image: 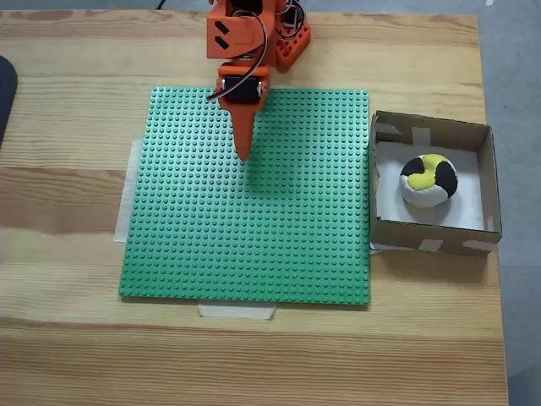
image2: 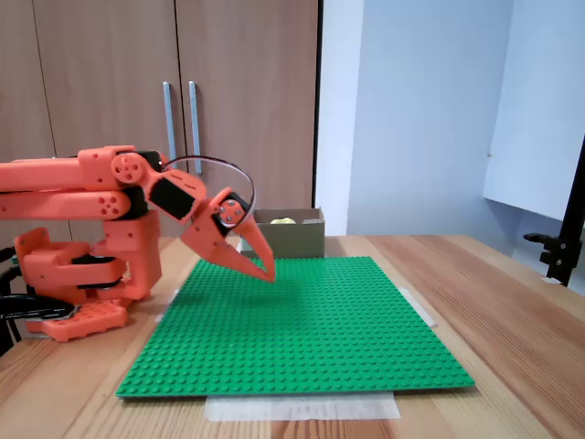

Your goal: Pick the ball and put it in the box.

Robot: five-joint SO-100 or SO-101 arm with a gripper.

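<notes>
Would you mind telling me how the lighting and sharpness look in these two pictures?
In the fixed view from above, light is even, with a soft shadow under the gripper on the green plate; the ball in the box is sharp. In the side fixed view, the plate is bright and the far box slightly soft.

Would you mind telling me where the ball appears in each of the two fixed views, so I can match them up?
In a fixed view from above: the ball lies inside the box, at the right edge of the table.
In a fixed view from the side: only the ball's yellow top peeks over the box wall, mid-frame at the back.
Shared landmark: the green studded plate, which the box adjoins.
</notes>
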